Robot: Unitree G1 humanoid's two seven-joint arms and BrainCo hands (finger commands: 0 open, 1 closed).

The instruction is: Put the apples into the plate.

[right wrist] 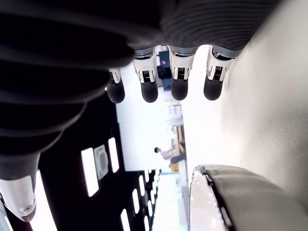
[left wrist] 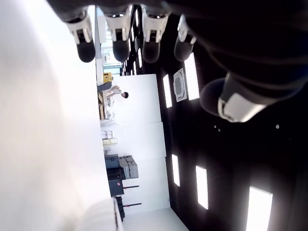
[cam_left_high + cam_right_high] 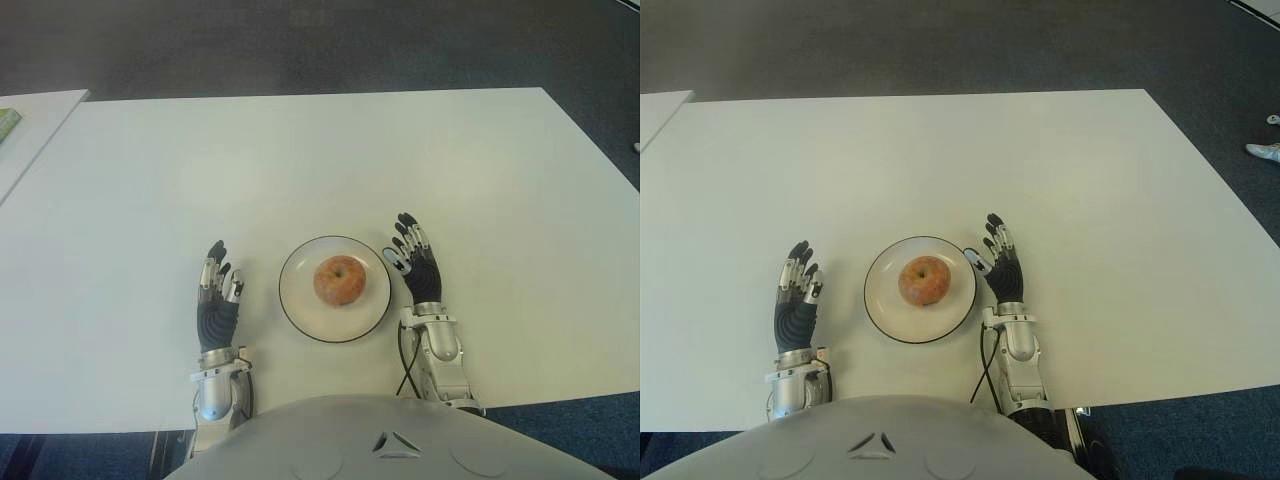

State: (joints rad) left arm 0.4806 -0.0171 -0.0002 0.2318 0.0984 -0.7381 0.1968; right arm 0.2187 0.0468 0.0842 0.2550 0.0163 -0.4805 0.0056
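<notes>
**Apple on the plate, both hands empty beside it**

Nearest the camera, the robot's grey torso (image 3: 380, 440) fills the lower edge of the eye views, with both forearms reaching forward from it over the white desk (image 3: 300, 160).

The left hand (image 3: 217, 300) shows to the left of the plate (image 3: 300, 315), a little apart from it, palm turned inward and fingers (image 3: 212, 268) stretched forward and loosely spread. Its wrist view shows four fingertips (image 2: 115, 45) and the thumb (image 2: 231, 98) extended with nothing between them; it holds nothing.

The right hand (image 3: 415, 262) shows just beside the plate's right rim, the thumb close to the rim; whether it touches cannot be told. Its fingers (image 3: 408, 232) also point forward, straight and slightly fanned. In its wrist view the fingertips (image 1: 149, 89) hang free in a row and the plate's dark-edged rim (image 1: 207, 175) lies close by. This hand is empty as well.

Between the two hands, the round white plate with a thin dark rim sits on the desk near the robot. One apple (image 3: 339, 279), reddish with yellow patches, stands on it near the middle, stem dimple up. No hand touches the apple.

Beyond the plate the desk runs bare to its far edge, then dark floor (image 3: 320, 45). At the far left a second white desk (image 3: 35, 125) stands, separated by a narrow gap, with a green thing (image 3: 6, 122) at its edge. At the far right of the right eye view, a shoe (image 3: 1262, 151) shows on the floor.
</notes>
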